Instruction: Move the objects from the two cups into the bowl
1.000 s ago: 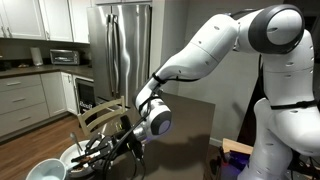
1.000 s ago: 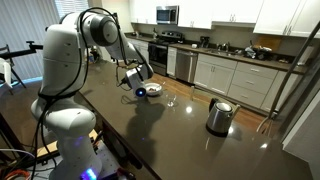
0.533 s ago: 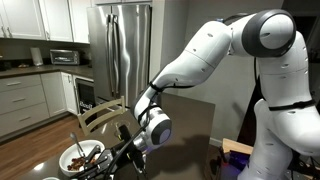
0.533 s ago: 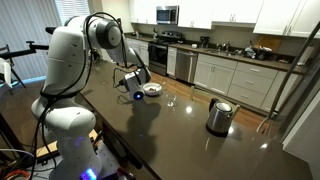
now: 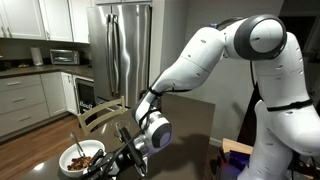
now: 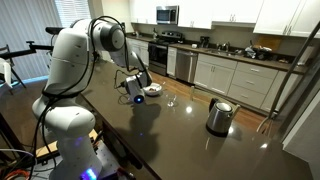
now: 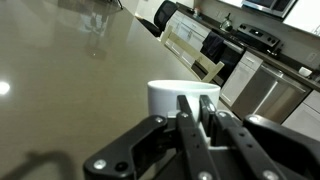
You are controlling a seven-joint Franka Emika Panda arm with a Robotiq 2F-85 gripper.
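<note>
In the wrist view my gripper (image 7: 197,102) is shut on the handle of a whitish cup (image 7: 165,98), both fingers outside the rim. The inside of that cup is hidden. The wide white bowl (image 5: 66,167) holds brown-orange bits (image 5: 80,158) and a thin metal utensil (image 5: 76,141). My gripper (image 5: 112,160) hangs just beside it. In the exterior view with the kettle, the gripper (image 6: 137,96) holds the cup just off the dark countertop, beside the bowl (image 6: 152,89). A clear glass tumbler (image 6: 172,99) stands beyond the bowl.
A steel kettle (image 6: 219,116) with a black handle stands further along the dark countertop (image 6: 150,135). A wooden chair (image 5: 100,115) is behind the bowl. Kitchen cabinets and a stove line the back wall.
The arm has moved down beside the bowl with the whitish cup in its grip. The cup has left the bottom edge of an exterior view, and the bowl's brown bits now show.
</note>
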